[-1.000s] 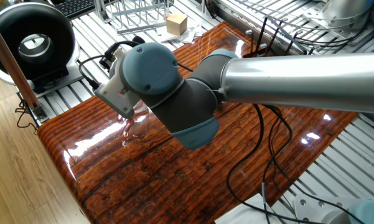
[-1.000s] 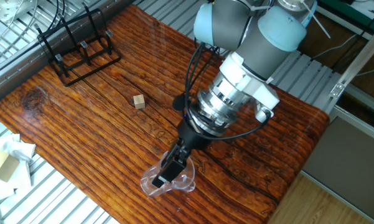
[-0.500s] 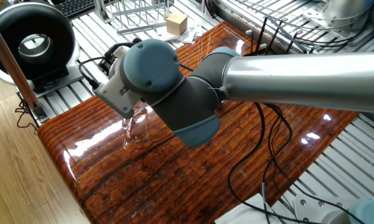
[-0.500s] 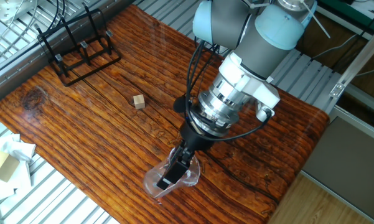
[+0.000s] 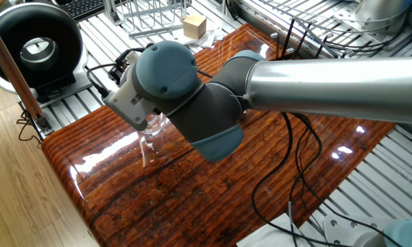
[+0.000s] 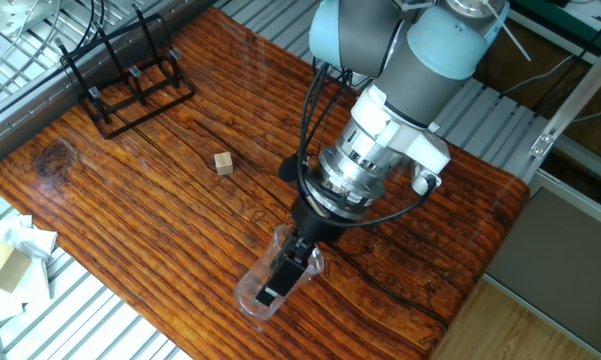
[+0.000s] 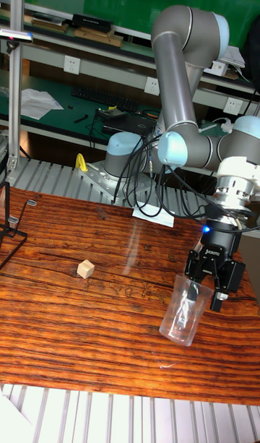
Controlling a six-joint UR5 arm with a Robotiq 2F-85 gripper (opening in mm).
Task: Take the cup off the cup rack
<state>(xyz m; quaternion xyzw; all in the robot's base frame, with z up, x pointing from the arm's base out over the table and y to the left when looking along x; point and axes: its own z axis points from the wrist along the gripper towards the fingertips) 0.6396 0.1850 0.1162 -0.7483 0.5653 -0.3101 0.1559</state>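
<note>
The clear glass cup is off the rack and hangs tilted, low over the wooden table near its edge. My gripper is mostly open at the cup's rim, with one finger inside the glass. In the tall fixed view the cup slants down-left from the gripper. In one fixed view the cup shows below the wrist, which hides the fingers. The black wire cup rack stands empty at the table's far corner, well away from the gripper.
A small wooden cube lies on the table between rack and gripper. A silver wire frame and a wooden block sit beyond the table edge. Black cables trail over the table behind the arm.
The gripper has turned with the cup in it. The cup has swung from lying broadside to a steeper, more upright tilt. Its place over the table has barely shifted.
</note>
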